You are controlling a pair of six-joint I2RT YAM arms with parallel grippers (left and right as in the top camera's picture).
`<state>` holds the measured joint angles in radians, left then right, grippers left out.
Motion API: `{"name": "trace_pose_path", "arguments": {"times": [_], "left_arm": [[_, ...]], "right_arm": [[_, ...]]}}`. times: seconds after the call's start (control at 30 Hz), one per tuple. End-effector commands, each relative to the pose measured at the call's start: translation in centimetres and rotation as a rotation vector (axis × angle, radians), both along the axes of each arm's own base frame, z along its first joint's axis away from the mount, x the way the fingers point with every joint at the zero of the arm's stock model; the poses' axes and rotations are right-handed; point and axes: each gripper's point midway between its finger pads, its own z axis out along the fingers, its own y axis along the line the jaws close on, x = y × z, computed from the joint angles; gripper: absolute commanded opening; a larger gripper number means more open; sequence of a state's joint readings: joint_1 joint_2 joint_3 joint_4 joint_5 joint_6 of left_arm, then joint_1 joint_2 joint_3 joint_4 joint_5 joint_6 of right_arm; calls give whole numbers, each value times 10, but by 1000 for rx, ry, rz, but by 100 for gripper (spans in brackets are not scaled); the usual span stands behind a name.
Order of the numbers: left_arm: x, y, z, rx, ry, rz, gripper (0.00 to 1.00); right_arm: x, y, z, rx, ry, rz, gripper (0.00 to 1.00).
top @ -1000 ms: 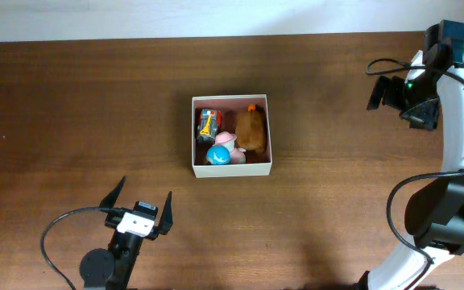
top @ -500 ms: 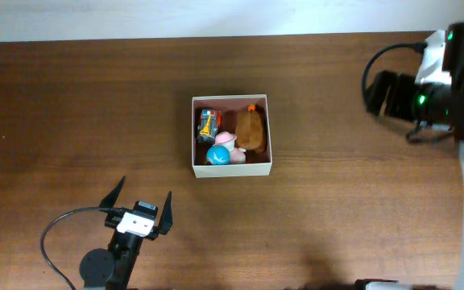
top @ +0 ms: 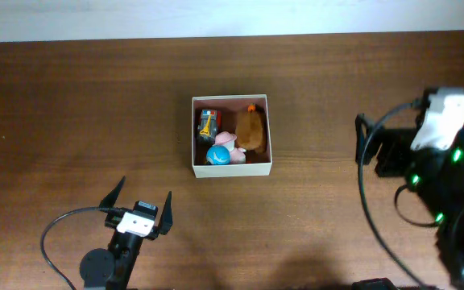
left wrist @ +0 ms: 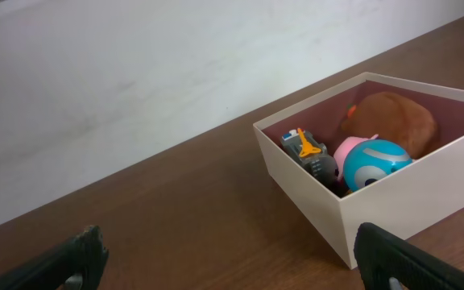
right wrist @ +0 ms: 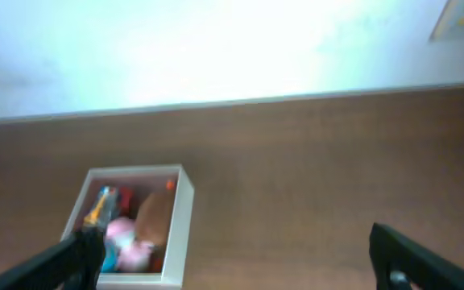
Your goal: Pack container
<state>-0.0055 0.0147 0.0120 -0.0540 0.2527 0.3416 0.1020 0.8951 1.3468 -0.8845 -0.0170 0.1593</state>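
Where the container (top: 232, 169) sits in the middle of the surface (top: 71, 97), a brown plush (top: 250, 129), a blue ball (top: 217, 155), a pink toy (top: 225, 139) and a small truck (top: 208, 123) fill it and partly hide each other. The left hand (top: 144, 195) is well apart from it, fingers spread. The right hand (right wrist: 240, 262), also spread, shows only blurred tips.

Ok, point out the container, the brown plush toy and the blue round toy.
container (top: 232, 170), overhead view, near white wall
brown plush toy (top: 250, 129), overhead view, its middle
blue round toy (left wrist: 374, 161), left wrist view, its top
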Motion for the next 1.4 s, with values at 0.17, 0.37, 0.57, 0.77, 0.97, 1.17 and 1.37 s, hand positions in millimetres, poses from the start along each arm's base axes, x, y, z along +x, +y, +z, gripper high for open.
{"name": "trace_pose_path", "arguments": {"times": [0.17,0.37,0.57,0.77,0.97,1.17,1.37], "left_arm": [[0,2,-1,5,0,10,100],[0,2,-1,5,-1,10,100],[0,2,-1,5,0,10,100],[0,2,-1,5,0,10,100],[0,2,-1,5,0,10,100],[0,2,-1,5,0,10,100],[0,2,-1,5,0,10,100]], "right_arm": [[-19,-3,-65,8,-147,-10,99],[-25,-4,-97,25,-294,-11,99],[-35,-9,-124,38,-386,-10,99],[-42,-12,-143,39,-422,-17,99],[-41,-11,-147,41,-472,-15,99],[-41,-12,-130,43,-562,-14,99],[-39,-12,-123,46,-642,-16,99]]}}
